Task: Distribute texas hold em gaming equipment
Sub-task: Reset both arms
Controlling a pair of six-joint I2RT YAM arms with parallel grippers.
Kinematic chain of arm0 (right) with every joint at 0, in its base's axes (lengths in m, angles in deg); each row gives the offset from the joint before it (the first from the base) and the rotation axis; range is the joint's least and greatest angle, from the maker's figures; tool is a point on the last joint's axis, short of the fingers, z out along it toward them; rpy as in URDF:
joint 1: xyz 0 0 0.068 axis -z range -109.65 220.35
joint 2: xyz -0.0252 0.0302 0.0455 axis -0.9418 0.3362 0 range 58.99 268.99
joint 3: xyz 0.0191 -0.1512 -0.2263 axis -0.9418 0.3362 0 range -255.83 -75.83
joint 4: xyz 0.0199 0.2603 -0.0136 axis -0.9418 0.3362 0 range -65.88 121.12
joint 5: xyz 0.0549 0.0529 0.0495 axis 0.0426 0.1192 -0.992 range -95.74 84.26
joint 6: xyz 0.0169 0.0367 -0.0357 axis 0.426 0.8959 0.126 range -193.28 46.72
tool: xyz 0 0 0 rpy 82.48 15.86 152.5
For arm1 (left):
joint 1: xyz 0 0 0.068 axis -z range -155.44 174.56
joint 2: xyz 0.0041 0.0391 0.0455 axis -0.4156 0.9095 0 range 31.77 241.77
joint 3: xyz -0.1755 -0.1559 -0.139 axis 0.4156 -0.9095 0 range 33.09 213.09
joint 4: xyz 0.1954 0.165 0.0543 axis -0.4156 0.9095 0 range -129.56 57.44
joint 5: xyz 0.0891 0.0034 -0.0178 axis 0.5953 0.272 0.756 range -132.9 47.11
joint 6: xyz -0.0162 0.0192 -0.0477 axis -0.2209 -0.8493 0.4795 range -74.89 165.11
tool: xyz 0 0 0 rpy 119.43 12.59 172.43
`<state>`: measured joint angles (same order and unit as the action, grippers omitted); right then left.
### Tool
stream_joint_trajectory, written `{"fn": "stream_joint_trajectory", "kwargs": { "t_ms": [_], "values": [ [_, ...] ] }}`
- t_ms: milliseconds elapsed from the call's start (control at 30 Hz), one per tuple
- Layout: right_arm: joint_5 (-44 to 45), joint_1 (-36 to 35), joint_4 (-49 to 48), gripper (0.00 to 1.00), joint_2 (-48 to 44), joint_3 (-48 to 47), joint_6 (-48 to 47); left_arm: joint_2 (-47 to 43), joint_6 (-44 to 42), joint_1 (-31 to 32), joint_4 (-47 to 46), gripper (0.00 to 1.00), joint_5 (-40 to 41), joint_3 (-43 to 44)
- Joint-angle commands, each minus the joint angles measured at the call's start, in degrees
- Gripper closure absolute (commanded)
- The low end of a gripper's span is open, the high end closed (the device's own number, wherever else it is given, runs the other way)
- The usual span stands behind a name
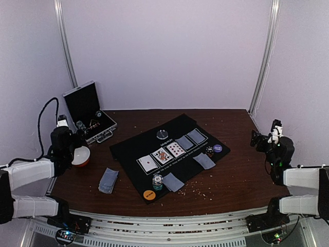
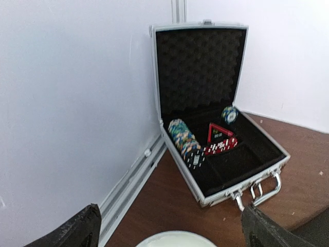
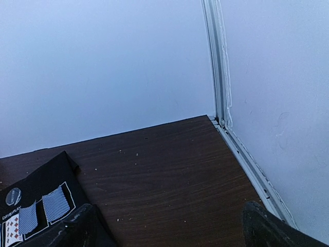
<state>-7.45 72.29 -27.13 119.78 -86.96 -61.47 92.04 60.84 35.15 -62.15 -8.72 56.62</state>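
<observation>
Your left arm (image 1: 31, 172) and right arm (image 1: 303, 177) sit folded at 7 and 5 o'clock, nearest the lens and well back from the mat (image 1: 128, 149). The left jaws stand wide apart with nothing between them, aimed at the open case (image 1: 90, 110) at 10 o'clock. The right jaws are just as wide and empty, and face the far corner at 2 o'clock.

Most of the gear is already on the mat. Five board cards (image 1: 162, 156) cross its middle, three face up and two face down toward 1 o'clock. One dealt card (image 1: 204, 161) lies at 4 o'clock beside a chip stack (image 1: 209, 151) and the purple disc (image 1: 218, 148). Another card (image 1: 173, 181) lies at 6 o'clock, touching a second stack (image 1: 157, 181), with the orange disc (image 1: 149, 195) near it. The clear disc (image 1: 163, 135) sits at 12 o'clock. A loose deck (image 1: 108, 180) rests on the table just off the mat at 8 o'clock, near the bowl (image 1: 80, 156).

The layout looks close to finished. Each seat seems to lack a second card, so the deck is the likely next target, and the left arm is the closer one.

- Come down flat over the deck.
- Press lightly and slide only the top card off toward 3 o'clock before pinching its edge.
- Keep the wrist clear of the bowl.

If you want chips instead, grip the chip row (image 2: 182, 139) in the case across its faces, not its rims.
</observation>
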Motion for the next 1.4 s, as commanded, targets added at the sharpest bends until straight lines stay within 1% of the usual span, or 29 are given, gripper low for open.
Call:
{"fn": "stream_joint_trajectory", "kwargs": {
  "t_ms": [0, 67, 100, 167, 233, 300, 333, 400, 433, 500, 567, 667, 733, 800, 867, 933, 967, 1000, 1067, 1133, 1167, 1200, 1267, 1300, 1367],
  "values": [
    [1.6, 0.3, -15.9, 0.00, 3.7, 3.1, -5.1, 4.2, -2.1, -0.3, -24.1, 0.02, 0.4, -7.5],
    [0.0, 0.3, -14.4, 0.00, 6.6, 2.6, -6.4, 6.2, -3.8, -0.5, -26.4, 0.02, 0.0, -7.8],
    [-1.1, 0.3, -15.6, 0.00, 7.9, 3.1, -6.7, 7.2, -4.8, -0.5, -28.6, 0.02, -0.2, -8.2],
    [-1.9, 0.3, -21.4, 0.00, 11.4, 4.8, -6.3, 9.5, -6.8, -0.7, -34.0, 0.02, -2.0, -9.6],
    [-2.3, 0.3, -25.9, 0.00, 15.9, 5.1, -5.7, 13.0, -7.3, -1.0, -34.0, 0.02, -3.2, -9.1],
    [-4.1, 0.3, -32.6, 0.00, 21.3, 5.3, -5.1, 17.5, -9.0, -1.2, -40.0, 0.02, -4.6, -9.9],
    [-5.4, 0.2, -34.5, 0.00, 24.3, 4.7, -5.4, 17.9, -8.8, -1.2, -35.9, 0.02, -5.9, -8.1],
    [-7.8, 0.1, -38.5, 0.00, 29.9, 3.9, -5.9, 19.2, -10.6, -1.3, -37.4, 0.02, -7.2, -7.8],
    [-8.5, 0.2, -39.4, 0.00, 30.5, 3.0, -5.8, 19.1, -10.8, -1.3, -36.0, 0.02, -7.7, -7.3],
    [-8.5, -0.1, -26.4, 0.00, 27.8, -0.9, -7.2, 19.3, -11.9, -1.3, -37.5, 0.02, -9.1, -7.7],
    [-7.2, -0.7, -30.6, 0.00, 29.3, -0.2, -7.0, 18.2, -12.6, -1.3, -38.9, 0.02, -11.0, -9.1],
    [-7.2, -0.7, -27.6, 0.00, 28.2, -0.6, -7.3, 14.3, -13.1, -1.3, -48.1, 0.02, -12.3, -16.0],
    [-7.0, -0.7, -29.9, 0.00, 28.9, -0.3, -7.2, 13.8, -15.0, -1.3, -56.2, 0.02, -12.0, -20.6],
    [-7.1, -0.7, -29.2, 0.00, 28.8, -0.3, -7.3, 17.3, -17.3, -1.3, -64.1, 0.02, -12.0, -22.0],
    [-7.2, -0.7, -28.9, 0.00, 28.7, -0.4, -7.3, 23.0, -19.0, -1.3, -68.4, 0.02, -14.0, -21.4],
    [-7.1, -0.7, -29.7, 0.00, 28.9, -0.2, -7.3, 28.9, -18.9, -1.3, -72.3, 0.02, -12.8, -20.5],
    [-7.1, -0.7, -29.6, 0.00, 28.8, -0.2, -7.2, 32.3, -20.2, -1.3, -75.8, 0.02, -12.8, -19.8],
    [-7.1, -0.7, -29.4, 0.00, 28.8, -0.3, -7.3, 33.0, -20.7, -1.3, -76.7, 0.02, -13.5, -19.4],
    [-7.1, -0.7, -29.4, 0.00, 28.8, -0.2, -7.3, 29.7, -19.4, -1.5, -68.0, 0.02, -14.8, -18.0],
    [-7.2, -0.8, -29.3, 0.00, 28.8, -0.4, -7.3, 31.0, -19.8, -1.7, -66.2, 0.02, -13.6, -15.3],
    [-7.1, -0.8, -29.2, 0.00, 28.9, -0.4, -7.3, 30.6, -19.1, -1.7, -61.5, 0.02, -13.0, -13.5],
    [-7.1, -0.8, -29.1, 0.00, 28.9, -0.4, -7.4, 30.0, -18.1, -2.3, -58.6, 0.02, -13.5, -12.8],
    [-7.1, -0.8, -29.1, 0.00, 28.9, -0.5, -7.4, 30.3, -17.1, -3.5, -57.9, 0.02, -14.4, -12.7],
    [-7.1, -0.8, -29.0, 0.00, 28.9, -0.5, -7.4, 30.0, -16.6, -3.8, -56.9, 0.02, -14.6, -11.2],
    [-7.0, -0.8, -29.2, 0.00, 28.8, -0.4, -7.4, 30.1, -16.6, -4.0, -57.4, 0.02, -14.9, -11.0]
  ]
}}
